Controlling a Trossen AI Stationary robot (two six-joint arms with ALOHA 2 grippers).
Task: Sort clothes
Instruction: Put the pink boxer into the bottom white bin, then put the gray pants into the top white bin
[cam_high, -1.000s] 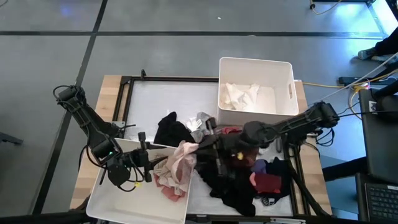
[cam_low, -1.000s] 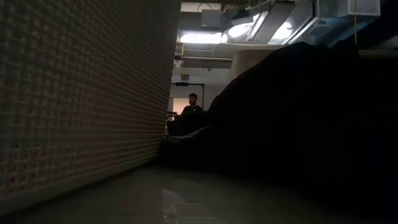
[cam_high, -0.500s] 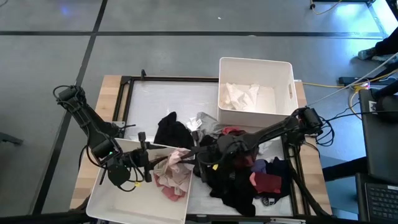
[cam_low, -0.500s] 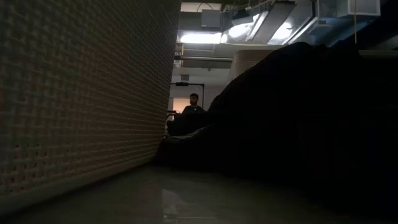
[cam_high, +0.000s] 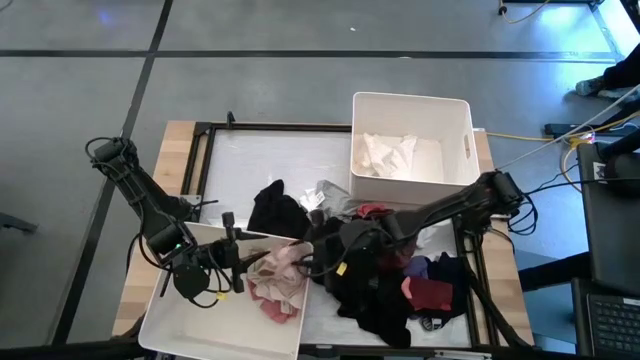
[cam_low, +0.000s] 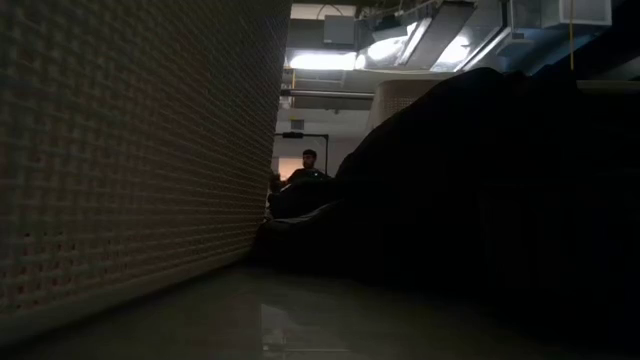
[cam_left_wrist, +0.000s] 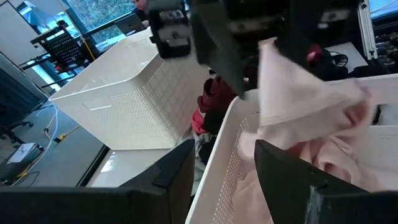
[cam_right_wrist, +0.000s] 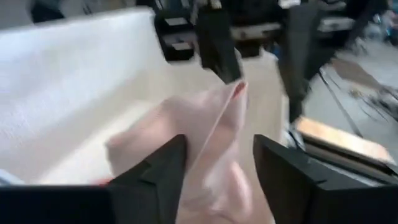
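Observation:
A pink garment (cam_high: 278, 280) lies bunched in the near-left white bin (cam_high: 180, 320), against its right wall. My right gripper (cam_high: 308, 262) reaches in over that wall from the table's right. Its fingers are open, and a raised fold of the pink garment (cam_right_wrist: 231, 102) stands between them. My left gripper (cam_high: 240, 262) is open at the bin's far wall, one finger on each side of the rim (cam_left_wrist: 227, 127). More clothes lie heaped on the table: black (cam_high: 275, 210), grey (cam_high: 322, 192), red (cam_high: 372, 211), maroon (cam_high: 432, 292). My right gripper has the pink garment's raised fold (cam_right_wrist: 231, 102) between its open fingers. I cannot tell whether either finger touches the cloth. My left gripper has the bin's wall between its fingers, and I cannot tell whether it touches the wall.
A second white bin (cam_high: 460, 115) stands at the far right with white cloth (cam_high: 385, 152) in it. In the low view a bin's perforated wall (cam_low: 120, 150) and a dark heap of cloth (cam_low: 480, 200) fill the picture. A person (cam_low: 310, 165) sits far behind.
My right gripper has gone toward the table's left edge and down, toward the near-left bin, with the pink garment. The garment hung draped over the bin's wall a second ago. Now it lies lower and bunched inside the bin.

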